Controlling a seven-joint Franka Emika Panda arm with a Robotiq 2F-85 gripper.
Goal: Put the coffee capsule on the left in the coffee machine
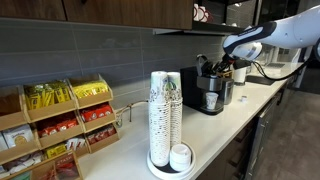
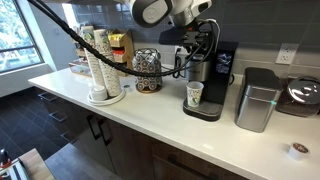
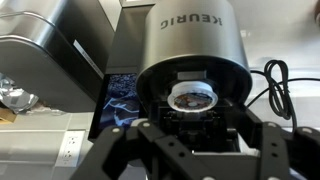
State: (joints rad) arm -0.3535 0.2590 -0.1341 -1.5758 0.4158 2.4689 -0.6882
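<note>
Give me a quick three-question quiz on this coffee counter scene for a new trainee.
1. True or false: a paper cup stands under the spout of the coffee machine.
2. In the wrist view the coffee capsule sits: A on the counter, B in the machine's open chamber, C inside a snack box.
3. Fill in: the brand name printed on the machine's top reads ____.
Key: 1 true; 2 B; 3 Keurig.
</note>
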